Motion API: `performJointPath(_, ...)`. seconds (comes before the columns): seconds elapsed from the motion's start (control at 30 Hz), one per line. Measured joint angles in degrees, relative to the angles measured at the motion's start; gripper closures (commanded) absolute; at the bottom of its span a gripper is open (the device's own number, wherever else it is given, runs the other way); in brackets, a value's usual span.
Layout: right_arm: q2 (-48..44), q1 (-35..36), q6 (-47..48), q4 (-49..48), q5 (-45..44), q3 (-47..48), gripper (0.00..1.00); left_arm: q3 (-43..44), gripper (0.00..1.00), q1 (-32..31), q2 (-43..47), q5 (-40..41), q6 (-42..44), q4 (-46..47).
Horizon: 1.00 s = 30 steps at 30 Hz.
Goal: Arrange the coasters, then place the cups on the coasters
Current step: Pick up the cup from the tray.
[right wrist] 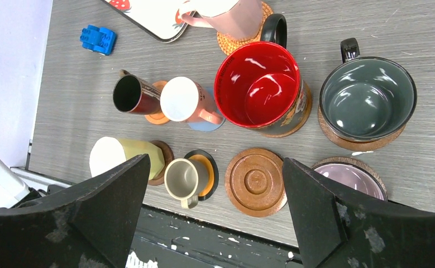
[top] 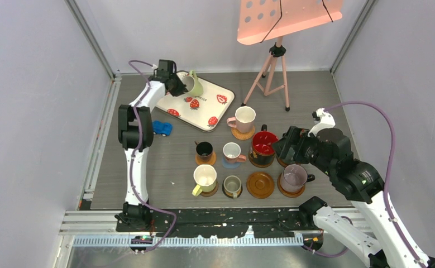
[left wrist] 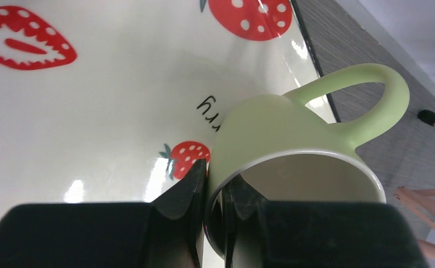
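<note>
Across the far left of the grey wood-grain table [top: 315, 111], seen from above, the left gripper [top: 179, 86] meets the rim of a pale green glazed ceramic mug [top: 193, 84]. The mug is tipped over the far corner of a white rectangular strawberry-print tray [top: 206, 111]. Nearer the arms, other cups stand on round coasters. One glossy brown rimmed coaster [top: 260, 184] in the front row is bare.

From the left wrist, the fingers [left wrist: 184, 190] are pressed on the mug's wall, one outside and one inside the rim. The mug looks rigid, smooth and breakable, with some weight. A deep bite on the rim seems the soundest hold, though the glaze could slip or let the mug swing. Its base is out of sight, so whether it touches the tray cannot be told.

From the right wrist, the right gripper [right wrist: 216, 164] is spread wide over the cups and holds nothing. One of its fingers cuts off a mauve cup [right wrist: 352, 178].
</note>
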<state>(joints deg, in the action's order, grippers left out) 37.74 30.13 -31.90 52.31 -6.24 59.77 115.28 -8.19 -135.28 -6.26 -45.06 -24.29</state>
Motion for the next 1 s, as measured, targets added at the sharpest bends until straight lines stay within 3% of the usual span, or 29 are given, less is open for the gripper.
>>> performJointPath(0.33, -0.61, 0.00, -0.15, -0.07, 1.01, -0.46, 0.04, -5.62, 1.00, 0.17, 10.10, 1.73, 6.62, -3.87)
performJointPath(0.63, -0.59, 0.00, 1.40, -1.64, 2.23, -3.06, 0.04, -14.56, 1.00, -0.96, 30.45, 2.21, 14.73, -8.57)
performJointPath(0.8, -0.68, 0.00, 3.21, -2.23, 1.88, -3.10, 0.05, -19.65, 1.00, -5.27, 40.52, 2.21, 18.58, -11.80)
performJointPath(1.0, -1.51, 0.00, 5.22, -3.39, 1.29, -2.95, 0.05, -20.94, 1.00, -11.72, 45.44, 0.02, 23.19, -17.22)
